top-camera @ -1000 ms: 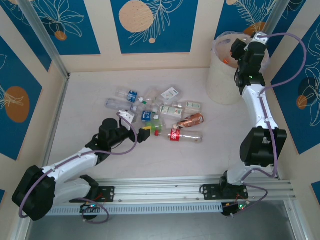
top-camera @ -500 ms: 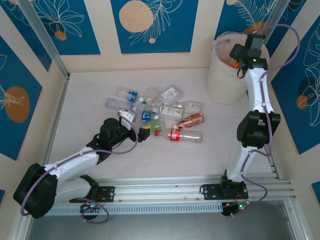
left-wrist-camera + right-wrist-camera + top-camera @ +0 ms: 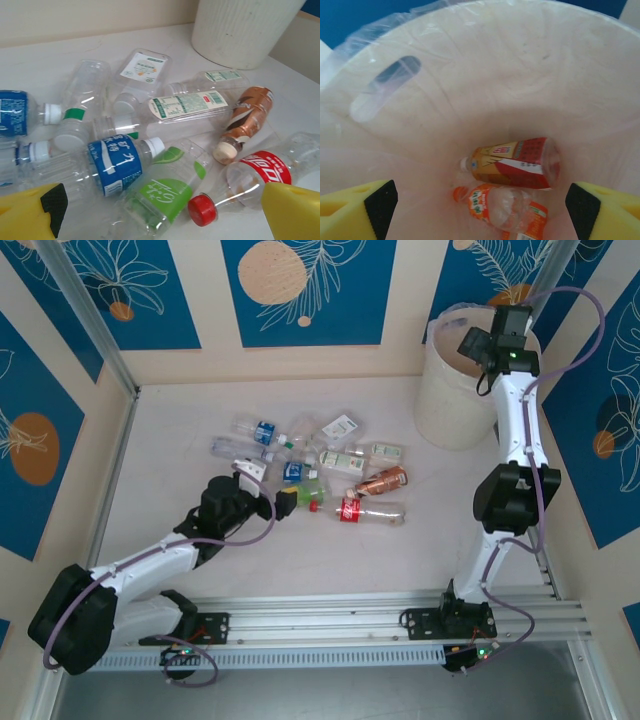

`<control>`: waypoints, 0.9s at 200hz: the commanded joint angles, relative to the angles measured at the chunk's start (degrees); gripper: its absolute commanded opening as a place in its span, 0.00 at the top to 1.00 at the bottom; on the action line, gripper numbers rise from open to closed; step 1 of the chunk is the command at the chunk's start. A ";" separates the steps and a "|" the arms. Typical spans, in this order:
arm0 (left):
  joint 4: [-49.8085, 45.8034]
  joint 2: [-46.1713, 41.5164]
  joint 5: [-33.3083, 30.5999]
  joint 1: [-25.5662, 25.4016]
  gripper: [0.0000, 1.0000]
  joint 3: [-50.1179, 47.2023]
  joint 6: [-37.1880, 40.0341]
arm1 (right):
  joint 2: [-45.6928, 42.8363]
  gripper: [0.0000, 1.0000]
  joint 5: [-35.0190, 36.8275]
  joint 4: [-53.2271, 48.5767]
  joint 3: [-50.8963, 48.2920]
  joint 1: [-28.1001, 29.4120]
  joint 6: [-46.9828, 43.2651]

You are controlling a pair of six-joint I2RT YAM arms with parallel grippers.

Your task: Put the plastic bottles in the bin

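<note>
Clear plastic bottles (image 3: pixel 310 468) lie clustered on the tabletop (image 3: pixel 170 440), left of the off-white bin (image 3: pixel 445 405) at the far right; three labelled bottles (image 3: pixel 515 165) lie inside it. Right jaws hang spread and empty over the bin; left jaws gape at the cluster's near edge.

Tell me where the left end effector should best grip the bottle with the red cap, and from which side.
Likely its labelled middle, from above, jaws across the width. The red-capped bottle lies flat on its side; the green-labelled bottle and brown bottle crowd its neck.
</note>
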 commanded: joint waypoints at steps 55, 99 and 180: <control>0.21 0.07 -12.91 3.13 0.00 -2.39 -8.90 | -14.28 0.01 -20.73 4.64 -6.40 3.18 -2.13; -2.14 0.07 -17.82 4.88 0.00 -2.09 -14.89 | -22.80 0.00 -26.76 4.79 -20.75 8.43 -4.71; -9.12 -1.47 -25.44 7.09 0.00 -1.70 -25.30 | -28.22 0.00 -22.14 -3.15 -41.77 19.33 -22.99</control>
